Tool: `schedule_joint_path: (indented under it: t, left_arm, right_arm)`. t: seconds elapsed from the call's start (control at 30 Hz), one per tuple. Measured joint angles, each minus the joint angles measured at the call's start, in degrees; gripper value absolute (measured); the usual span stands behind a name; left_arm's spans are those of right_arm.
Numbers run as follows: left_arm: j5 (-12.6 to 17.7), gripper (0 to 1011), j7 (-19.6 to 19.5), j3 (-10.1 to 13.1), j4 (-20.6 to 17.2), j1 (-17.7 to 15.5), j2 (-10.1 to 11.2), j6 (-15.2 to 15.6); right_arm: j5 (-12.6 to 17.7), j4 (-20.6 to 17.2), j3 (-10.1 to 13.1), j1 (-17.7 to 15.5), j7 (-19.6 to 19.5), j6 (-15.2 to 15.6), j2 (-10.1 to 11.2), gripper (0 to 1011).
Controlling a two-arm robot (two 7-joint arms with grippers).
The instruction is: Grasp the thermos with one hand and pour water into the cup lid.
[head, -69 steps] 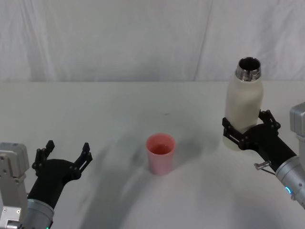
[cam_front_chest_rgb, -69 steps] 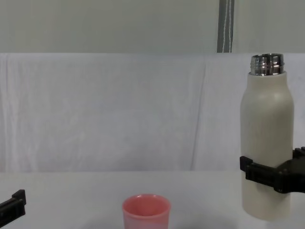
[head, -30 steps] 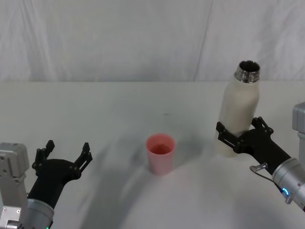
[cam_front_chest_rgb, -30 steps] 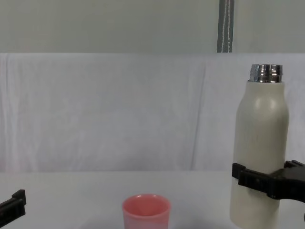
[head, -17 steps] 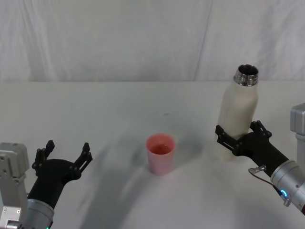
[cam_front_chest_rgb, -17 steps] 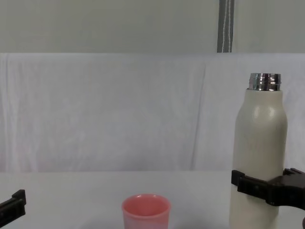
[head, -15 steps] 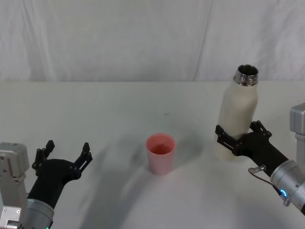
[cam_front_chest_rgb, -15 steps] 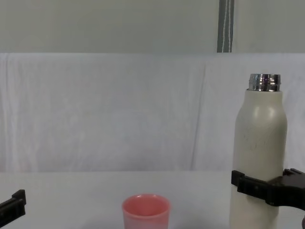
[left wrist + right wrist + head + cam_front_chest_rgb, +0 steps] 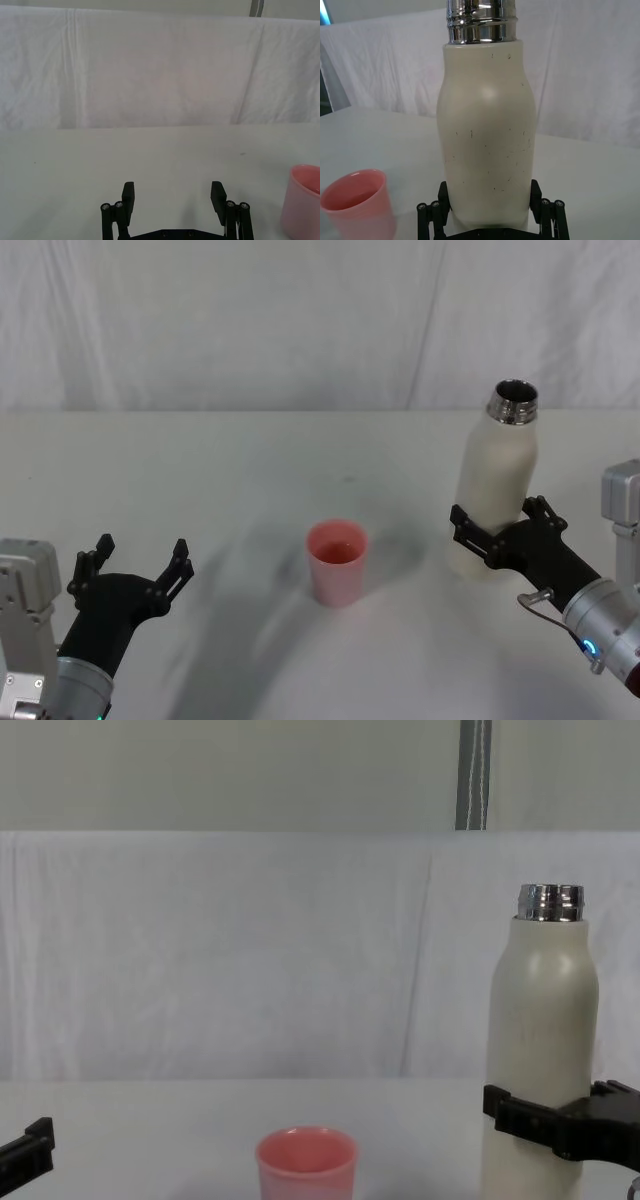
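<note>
The right gripper (image 9: 497,532), clamped around the cream thermos (image 9: 493,488), has lowered it slightly, upright near the table's (image 9: 250,470) right edge. Pink cup lid (image 9: 337,561) stands mid-table. Left gripper (image 9: 138,569) hovers spread.

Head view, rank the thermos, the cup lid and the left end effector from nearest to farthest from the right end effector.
1. The thermos: upright between the fingers of the right end effector, at the table's right.
2. The cup lid: standing mid-table, to the thermos's left.
3. The left end effector: open, low at the table's left side, beyond the cup lid.
</note>
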Motion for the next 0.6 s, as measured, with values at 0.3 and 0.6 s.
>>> schedule_joint_path:
  t: [0.3,0.6]
  left_arm:
    - [0.0,1001,0.0,0.0,0.0,0.0,0.0,0.0]
    - [0.0,1001,0.0,0.0,0.0,0.0,0.0,0.0]
  right_arm:
    - [-0.73,0.85,0.1,-0.34,-0.36,-1.11,-0.16,957]
    - [-0.74,1.81,0.69,-0.69,-0.36,-2.3,-0.67,957]
